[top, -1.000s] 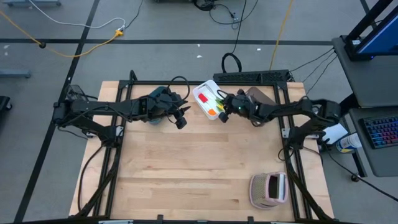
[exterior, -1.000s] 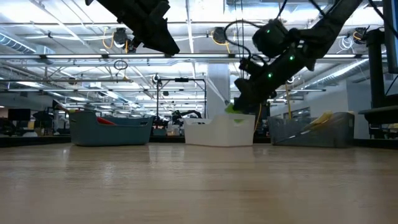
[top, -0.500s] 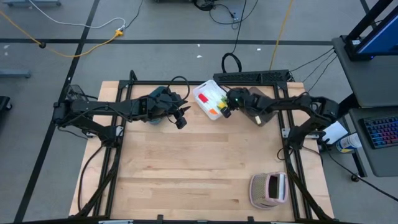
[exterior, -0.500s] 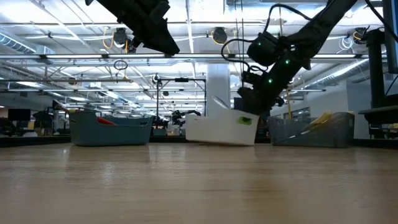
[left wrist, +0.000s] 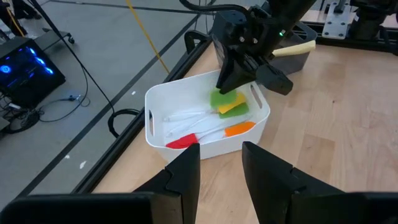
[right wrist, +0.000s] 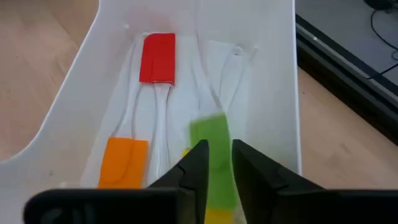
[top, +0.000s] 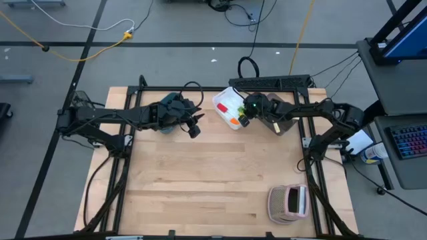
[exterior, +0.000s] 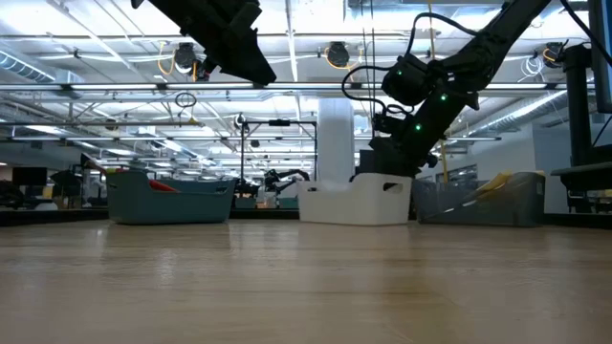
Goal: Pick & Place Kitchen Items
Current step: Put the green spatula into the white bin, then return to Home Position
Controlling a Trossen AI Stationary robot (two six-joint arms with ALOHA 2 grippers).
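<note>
Hovering over the white bin, the right gripper had its fingers slightly parted around nothing, a green spatula lying just beneath them. Red, orange and yellow spatulas also lay inside. The left gripper waited nearby, fingers parted and empty. Few items remained visible; a striped object sat well apart.

A robotics lab or industrial test hall: the wooden table sits in a black metal frame on grey concrete floor, cables trailing behind it, ceiling trusses and strip lights beyond, a lit keyboard beside the table.
</note>
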